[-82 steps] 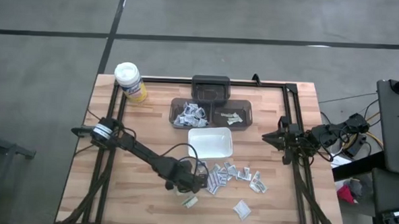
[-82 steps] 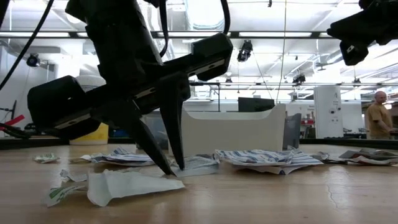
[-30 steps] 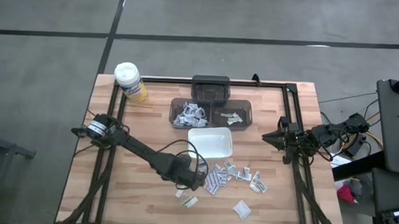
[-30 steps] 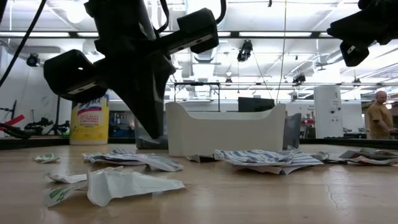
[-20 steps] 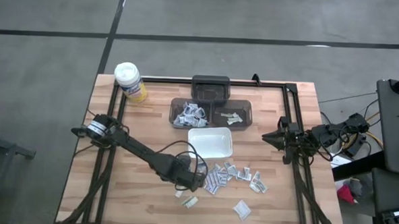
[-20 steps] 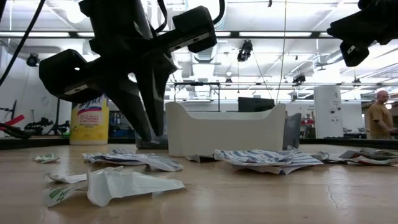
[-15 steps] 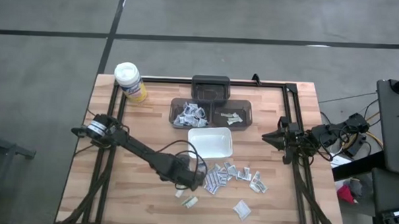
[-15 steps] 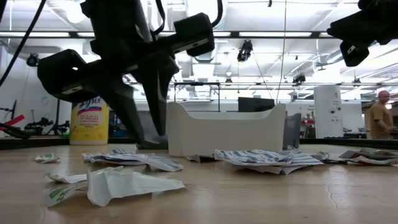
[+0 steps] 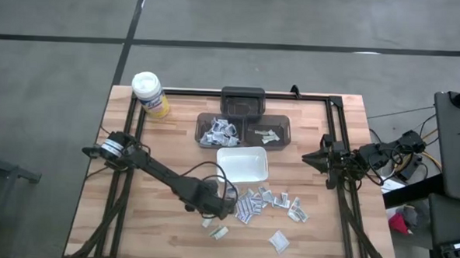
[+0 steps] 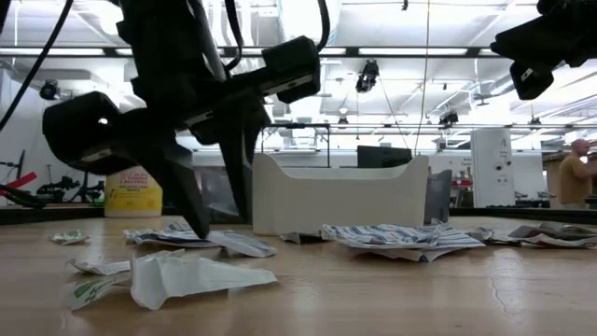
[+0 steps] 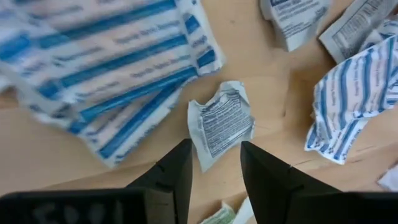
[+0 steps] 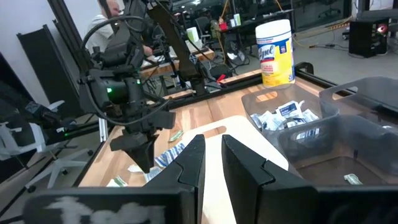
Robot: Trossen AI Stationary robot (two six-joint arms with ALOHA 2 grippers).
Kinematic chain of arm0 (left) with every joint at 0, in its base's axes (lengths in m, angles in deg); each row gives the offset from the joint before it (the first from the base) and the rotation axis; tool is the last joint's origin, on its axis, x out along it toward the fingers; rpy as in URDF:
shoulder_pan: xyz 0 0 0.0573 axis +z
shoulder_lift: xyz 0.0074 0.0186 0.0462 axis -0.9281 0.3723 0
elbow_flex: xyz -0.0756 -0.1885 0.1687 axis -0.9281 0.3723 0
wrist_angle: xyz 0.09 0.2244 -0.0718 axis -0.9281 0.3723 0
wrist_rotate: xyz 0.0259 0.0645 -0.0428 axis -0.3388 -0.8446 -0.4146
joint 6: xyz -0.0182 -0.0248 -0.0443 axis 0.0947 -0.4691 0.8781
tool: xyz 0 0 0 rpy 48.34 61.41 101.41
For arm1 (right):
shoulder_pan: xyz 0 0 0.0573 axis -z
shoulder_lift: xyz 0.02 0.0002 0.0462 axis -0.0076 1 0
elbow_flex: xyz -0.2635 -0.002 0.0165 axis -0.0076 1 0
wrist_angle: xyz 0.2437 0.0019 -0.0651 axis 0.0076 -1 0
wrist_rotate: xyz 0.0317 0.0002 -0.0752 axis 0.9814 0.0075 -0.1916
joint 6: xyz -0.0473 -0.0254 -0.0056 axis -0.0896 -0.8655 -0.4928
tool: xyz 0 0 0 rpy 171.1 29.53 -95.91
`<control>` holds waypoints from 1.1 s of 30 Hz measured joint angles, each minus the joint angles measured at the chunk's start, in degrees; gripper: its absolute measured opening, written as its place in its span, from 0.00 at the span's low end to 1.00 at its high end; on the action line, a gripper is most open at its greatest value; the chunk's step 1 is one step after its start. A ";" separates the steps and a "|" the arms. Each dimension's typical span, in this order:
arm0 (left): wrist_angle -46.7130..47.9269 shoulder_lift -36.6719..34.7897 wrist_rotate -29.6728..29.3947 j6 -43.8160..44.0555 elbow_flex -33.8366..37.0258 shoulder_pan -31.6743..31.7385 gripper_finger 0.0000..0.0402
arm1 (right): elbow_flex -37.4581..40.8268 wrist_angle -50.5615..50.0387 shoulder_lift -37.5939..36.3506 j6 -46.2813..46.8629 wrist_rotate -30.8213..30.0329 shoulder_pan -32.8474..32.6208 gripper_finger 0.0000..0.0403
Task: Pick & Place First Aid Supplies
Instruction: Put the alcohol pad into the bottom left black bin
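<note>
- The left gripper [image 11: 214, 163] hangs low over the bench [image 9: 155, 235], fingers parted with nothing between them, poised above a small grey printed packet [image 11: 221, 121] at the near left edge of the scattered first aid supplies [image 9: 270, 201].
- Risk: the packet is thin and lies flat, so the fingertips could slide over it or push it along the wood rather than pinch it.
- Risk: striped packets [image 11: 112, 68] lie just beside it, so a slightly off descent could catch two at once or drag a neighbour away.
- The right gripper [image 12: 212, 163] waits at the right edge of the bench, well apart from the pile; its fingers stand a little apart and hold nothing.
- The white tray [image 9: 242, 164] sits mid-bench, just beyond the pile, and looks bare inside.
- Of the two clear bins behind it, the left bin [image 9: 218, 131] holds a heap of white and blue packets, and the right bin [image 9: 269, 134] holds a few greenish ones.
- A dark container [image 9: 242, 101] behind them; its contents cannot be told.
- A yellow canister [image 9: 150, 93] stands at the far left corner.
</note>
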 joint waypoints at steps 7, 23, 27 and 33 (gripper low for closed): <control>-4.34 0.02 0.42 0.68 2.76 0.00 0.32 | 0.00 -0.03 0.00 -0.02 0.01 0.00 0.13; -5.71 0.02 0.83 0.68 2.98 0.08 0.32 | 0.00 -0.04 0.00 0.05 0.01 0.00 0.13; -5.71 0.02 0.36 0.66 3.05 0.09 0.32 | 0.00 -0.04 0.00 0.20 0.01 0.00 0.13; -5.90 0.02 -1.06 0.01 3.05 0.27 0.32 | -0.01 -0.04 0.00 0.19 -0.01 0.00 0.13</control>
